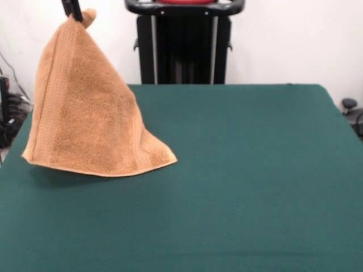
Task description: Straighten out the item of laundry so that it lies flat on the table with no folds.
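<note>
Towel (91, 119) hangs by pinched top corner from tool (72, 9), clamped on it at upper left. Cloth drapes as cone, woven band down left edge, lower hem at worktop (244, 181) left side. Black pedestal (184, 48) behind.

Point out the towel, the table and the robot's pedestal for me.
towel (85, 113), front view, middle of its hanging face.
table (244, 187), front view, bare green cloth.
pedestal (184, 51), front view, black column.
</note>
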You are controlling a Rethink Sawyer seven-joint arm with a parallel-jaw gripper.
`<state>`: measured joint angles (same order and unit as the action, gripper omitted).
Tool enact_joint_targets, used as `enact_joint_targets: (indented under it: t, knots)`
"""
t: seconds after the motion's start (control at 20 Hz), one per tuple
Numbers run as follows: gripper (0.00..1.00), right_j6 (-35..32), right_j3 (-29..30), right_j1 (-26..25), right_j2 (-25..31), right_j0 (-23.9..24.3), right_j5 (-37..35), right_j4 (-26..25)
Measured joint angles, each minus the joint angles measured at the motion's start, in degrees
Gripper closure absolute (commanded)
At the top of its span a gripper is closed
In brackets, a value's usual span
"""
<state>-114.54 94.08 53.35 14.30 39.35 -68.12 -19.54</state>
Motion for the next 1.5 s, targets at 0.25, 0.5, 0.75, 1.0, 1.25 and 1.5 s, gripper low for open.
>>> enact_joint_targets:
  t: [0.25,0.5,0.75,1.0,1.25,1.5]
  knots:
    - [1.0,0.2,0.0,0.01,0.53,-0.22,0.0,-0.11]
    - [1.0,0.2,-0.01,-0.1,0.96,-1.85,0.0,-0.1]
    - [1.0,0.2,-0.02,-0.42,0.97,-6.22,0.0,0.4]
    - [1.0,0.2,-0.04,-0.93,0.97,-11.85,0.0,1.95]
    - [1.0,0.2,-1.54,-3.09,0.96,-17.1,0.01,3.68]
    - [1.0,0.13,-4.72,-6.83,0.65,-22.07,0.01,5.06]
